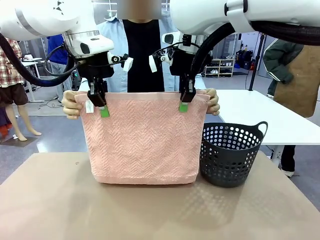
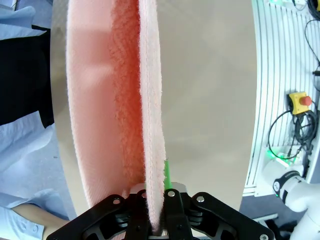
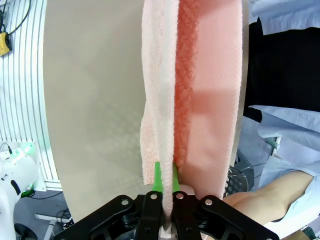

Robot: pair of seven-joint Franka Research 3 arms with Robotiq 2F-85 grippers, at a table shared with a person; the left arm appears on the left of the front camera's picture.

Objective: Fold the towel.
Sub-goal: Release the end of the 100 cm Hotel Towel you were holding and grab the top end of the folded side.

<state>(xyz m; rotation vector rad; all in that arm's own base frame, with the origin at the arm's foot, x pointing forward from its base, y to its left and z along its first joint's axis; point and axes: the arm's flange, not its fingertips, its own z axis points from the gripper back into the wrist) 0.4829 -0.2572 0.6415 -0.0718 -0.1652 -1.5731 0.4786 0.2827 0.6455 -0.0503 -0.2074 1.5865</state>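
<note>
My left gripper point(image 1: 101, 106) and right gripper point(image 1: 184, 101) each pinch the near top edge of the towel point(image 1: 142, 142). The person's hands point(image 1: 71, 104) hold its corners, so it hangs doubled, just left of the basket point(image 1: 231, 152).

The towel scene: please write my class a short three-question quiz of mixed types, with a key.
1. True or false: the left gripper and the right gripper are each shut on the top edge of the towel.
2. Multiple choice: the grey basket stands (A) on the robot's right of the towel, (B) on the robot's left of it, (C) directly under it.
3. Fill in: the person's hands hold the towel by its upper ____.
Key: 1 true; 2 A; 3 corners.
</note>
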